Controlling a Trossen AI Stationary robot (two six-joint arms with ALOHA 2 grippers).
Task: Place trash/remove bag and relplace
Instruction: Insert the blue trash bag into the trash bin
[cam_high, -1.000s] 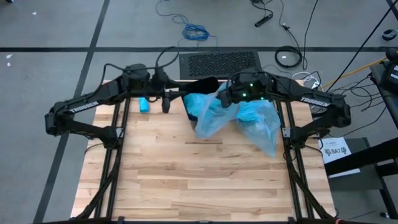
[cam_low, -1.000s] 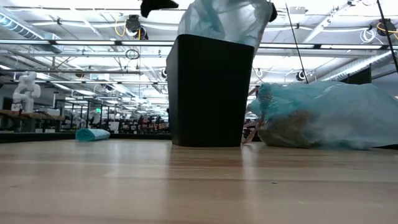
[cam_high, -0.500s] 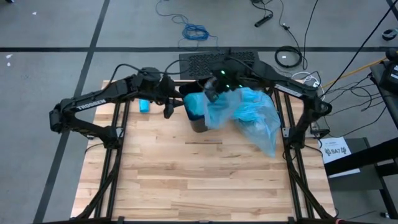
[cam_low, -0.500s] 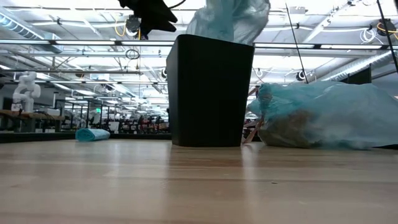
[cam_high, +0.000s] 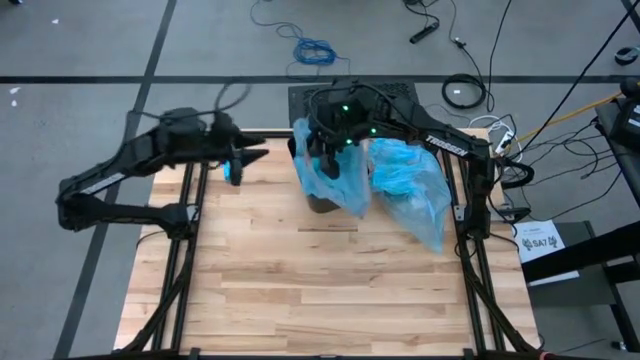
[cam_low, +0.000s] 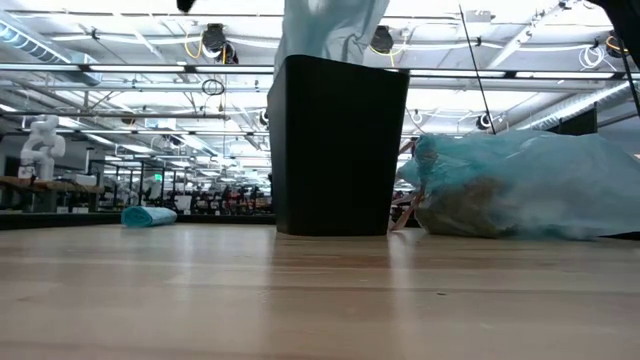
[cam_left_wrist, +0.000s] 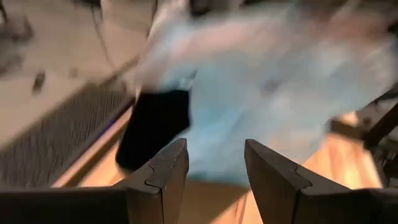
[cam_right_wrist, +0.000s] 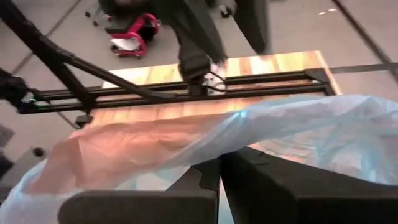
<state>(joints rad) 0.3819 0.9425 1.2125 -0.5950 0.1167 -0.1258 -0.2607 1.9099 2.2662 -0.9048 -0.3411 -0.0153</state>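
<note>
While right hand (cam_high: 333, 152) clamps fresh bag (cam_high: 335, 175) over bin (cam_low: 338, 145), left hand (cam_high: 250, 158) fingers apart

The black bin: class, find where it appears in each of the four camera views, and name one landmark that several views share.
High view: black bin at the table's far middle, mostly covered by the new blue bag.
Low view: bin centre, upright, bag above its rim.
Left wrist view: bin a dark shape beyond the left tool, blurred.
Right wrist view: not visible; only bag and table.
Shared landmark: the full trash bag beside the bin, in the high and low views.
</note>
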